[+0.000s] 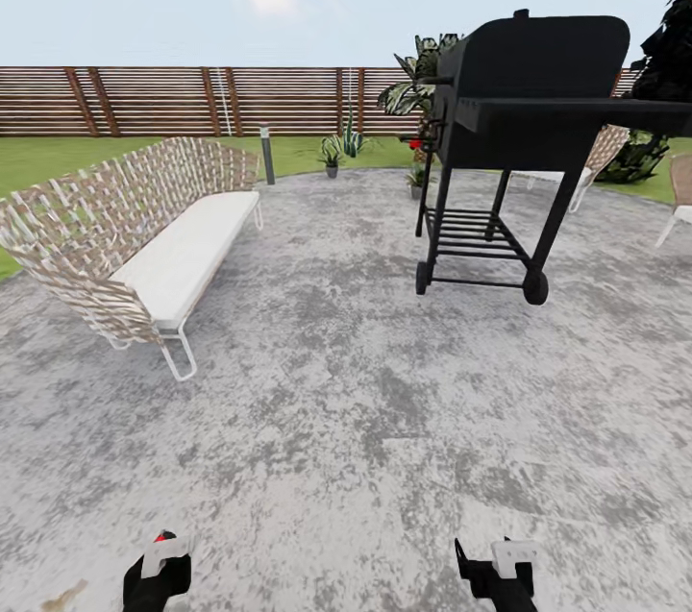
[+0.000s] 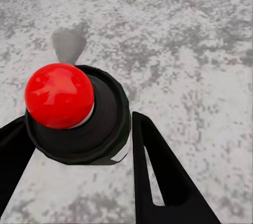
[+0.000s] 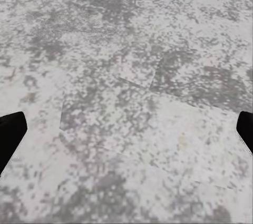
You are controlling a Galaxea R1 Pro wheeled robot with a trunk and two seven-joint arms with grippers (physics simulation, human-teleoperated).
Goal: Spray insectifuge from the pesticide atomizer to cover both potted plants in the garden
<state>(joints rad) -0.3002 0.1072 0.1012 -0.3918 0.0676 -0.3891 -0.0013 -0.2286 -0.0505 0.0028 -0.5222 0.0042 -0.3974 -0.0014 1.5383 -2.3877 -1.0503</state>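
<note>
Up close, left gripper (image 2: pixel 79 145) clasps the red-tipped pesticide atomizer (image 2: pixel 79 113); head view shows patio (image 1: pixel 365 420).

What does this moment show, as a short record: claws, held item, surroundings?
left claw: shut on the pesticide atomizer, black spray head with a red knob
right claw: open, empty, above the paved patio
ahead: black grill, woven sofa, bollard lamp
potted plants: at the patio's far edge, far from both claws
backdrop: slatted wooden fence

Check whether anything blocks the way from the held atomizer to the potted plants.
From the atomizer, bare patio leads to one potted plant; the black grill stands partly before the other plant.
</note>
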